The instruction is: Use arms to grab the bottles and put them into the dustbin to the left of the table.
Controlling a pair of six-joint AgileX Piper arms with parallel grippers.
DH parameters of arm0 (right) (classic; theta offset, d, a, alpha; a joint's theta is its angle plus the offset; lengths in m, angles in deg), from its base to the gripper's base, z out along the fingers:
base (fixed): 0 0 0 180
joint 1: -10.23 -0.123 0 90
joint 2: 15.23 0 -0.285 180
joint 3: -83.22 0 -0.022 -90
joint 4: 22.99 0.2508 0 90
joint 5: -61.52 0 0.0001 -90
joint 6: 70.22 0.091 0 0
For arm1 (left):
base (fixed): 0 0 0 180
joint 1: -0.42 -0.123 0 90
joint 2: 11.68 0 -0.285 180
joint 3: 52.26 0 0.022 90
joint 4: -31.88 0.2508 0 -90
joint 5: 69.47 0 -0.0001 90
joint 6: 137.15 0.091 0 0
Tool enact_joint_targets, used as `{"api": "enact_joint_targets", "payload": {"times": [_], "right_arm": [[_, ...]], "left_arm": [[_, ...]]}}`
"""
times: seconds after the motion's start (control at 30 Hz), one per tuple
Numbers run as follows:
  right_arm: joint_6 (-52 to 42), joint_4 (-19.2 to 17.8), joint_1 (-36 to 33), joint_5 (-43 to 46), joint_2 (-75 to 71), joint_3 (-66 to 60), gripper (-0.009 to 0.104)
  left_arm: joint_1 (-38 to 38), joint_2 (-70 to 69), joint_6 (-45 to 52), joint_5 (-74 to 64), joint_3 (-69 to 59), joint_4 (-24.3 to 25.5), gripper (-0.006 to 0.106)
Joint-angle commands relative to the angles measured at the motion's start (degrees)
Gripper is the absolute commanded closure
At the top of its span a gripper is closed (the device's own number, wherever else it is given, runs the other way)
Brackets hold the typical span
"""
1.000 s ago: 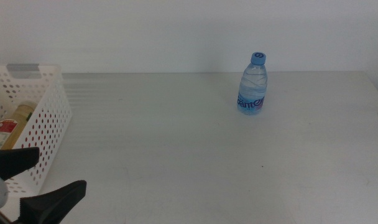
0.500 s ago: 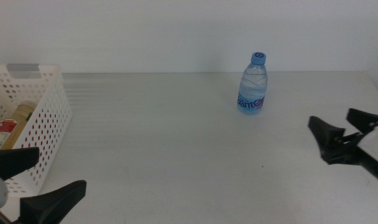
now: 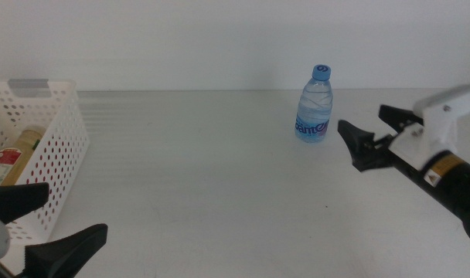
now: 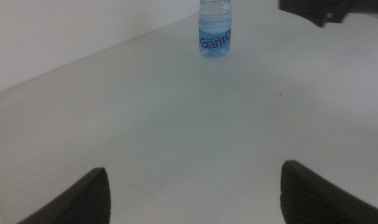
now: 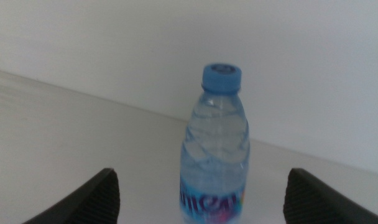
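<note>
The clear water bottle [image 3: 315,105] stands upright on the table [image 3: 219,170], toward the far edge near the back wall, its blue cap [image 3: 321,72] on and the blue label around its lower body; taking that bottle as the landmark, the right gripper [image 3: 369,133] is just to the right of it in the middle view, near but apart from it, its two dark jaws spread wide and pointed at the bottle's lower half, with the white housing [image 3: 444,116] and dark arm trailing away from the bottle toward the right edge; in the right wrist view the bottle [image 5: 216,149] sits centred between that gripper's two jaw tips, neither of which touches it; the dustbin [image 3: 59,154], a white basket with rows of small holes in its walls, sits well to the left of the bottle at the table's left side, and the yellow juice bottle [image 3: 12,157] with its red-and-white label lies inside it, tilted against the wall; the left gripper [image 3: 42,224] waits far from the water bottle, low and left in the middle view, just beside the dustbin's near corner, its jaws apart and holding nothing; the left wrist view looks across bare tabletop to the water bottle [image 4: 214,29], standing well away from it.
</note>
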Motion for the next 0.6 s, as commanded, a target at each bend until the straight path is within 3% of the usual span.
{"api": "enact_joint_targets", "payload": {"times": [0.0, 0.23, 0.57], "right_arm": [[-0.02, -1.32, -0.23, 4.77, 0.74, 4.75, 0.006], [5.44, -5.74, -0.23, -0.76, 8.22, 14.09, 0.0], [5.11, -6.58, -0.3, -8.4, 16.87, 28.56, 0.0]], "left_arm": [[0.45, 0.31, -0.88, 4.25, 1.6, -0.21, 0.01], [0.45, 0.31, -0.88, 4.25, 1.6, -0.21, 0.01], [0.45, 0.31, -0.88, 4.25, 1.6, -0.21, 0.01]]}}
